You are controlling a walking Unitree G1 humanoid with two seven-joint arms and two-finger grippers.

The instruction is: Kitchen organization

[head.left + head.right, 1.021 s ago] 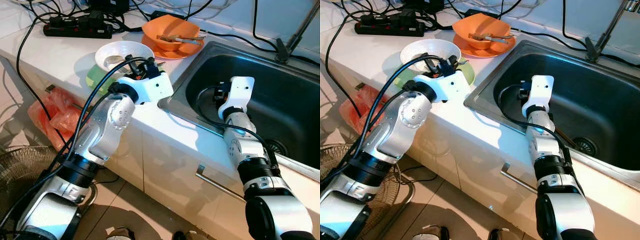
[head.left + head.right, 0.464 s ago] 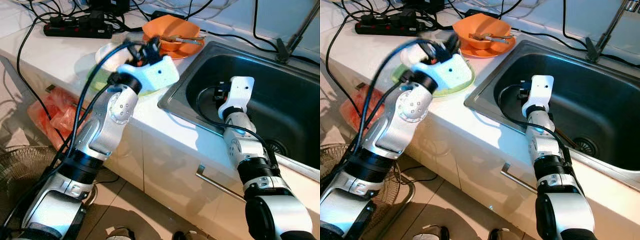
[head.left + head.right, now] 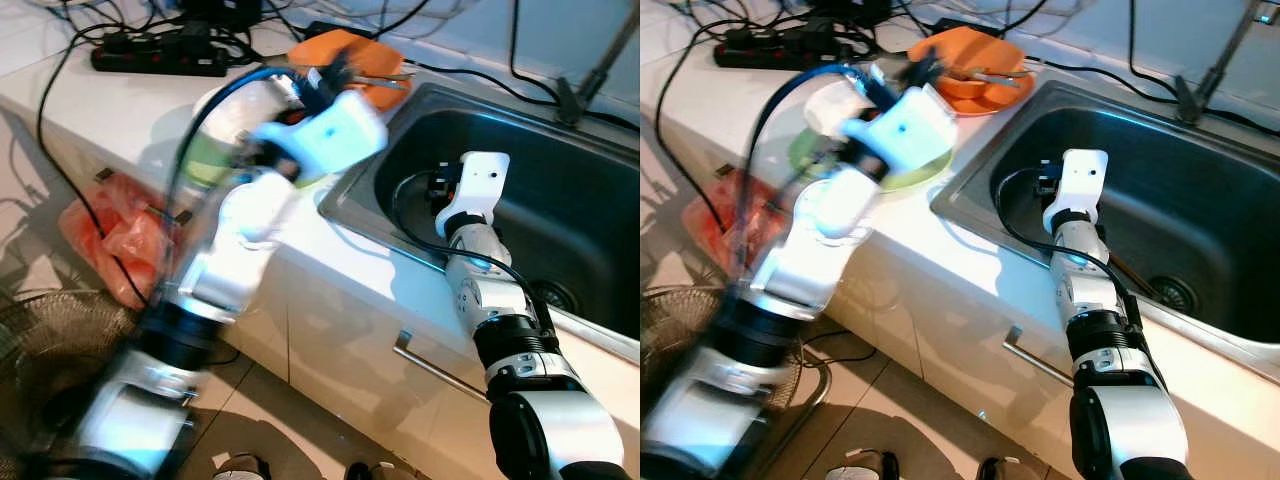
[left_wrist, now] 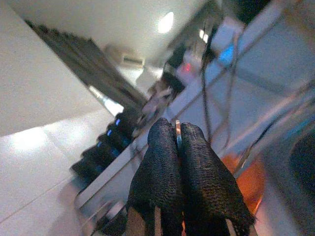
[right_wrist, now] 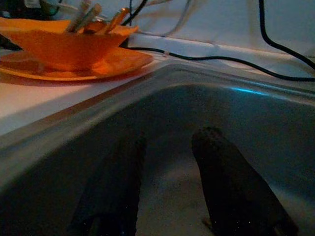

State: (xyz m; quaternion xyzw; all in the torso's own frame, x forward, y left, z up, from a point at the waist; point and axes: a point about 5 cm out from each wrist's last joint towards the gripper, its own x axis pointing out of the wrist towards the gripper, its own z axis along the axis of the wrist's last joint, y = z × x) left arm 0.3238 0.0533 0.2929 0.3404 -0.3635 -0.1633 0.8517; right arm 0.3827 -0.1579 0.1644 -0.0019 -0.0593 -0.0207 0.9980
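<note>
My left arm is blurred with motion above the counter, and its gripper (image 3: 910,68) is up by the orange bowl (image 3: 975,65). In the left wrist view the fingers (image 4: 162,162) are shut on a thin metal utensil (image 4: 177,129), of which just an edge shows. The orange bowl holds utensils and stands on an orange plate. A white bowl (image 3: 825,105) sits on a green plate (image 3: 908,176), partly behind the arm. My right gripper (image 5: 167,162) hangs open inside the steel sink (image 3: 1160,200), holding nothing.
A black power strip (image 3: 160,60) and several cables lie at the back of the counter. The faucet (image 3: 1210,60) stands behind the sink, and the drain (image 3: 1170,290) is at its bottom. A red plastic bag (image 3: 110,235) hangs on the cabinet front and a fan (image 3: 50,330) is on the floor. A cabinet handle (image 3: 440,370) juts out below.
My left arm has lifted from the white bowl and swung right toward the orange bowl and sink, blurring as it goes. The right arm has not moved.
</note>
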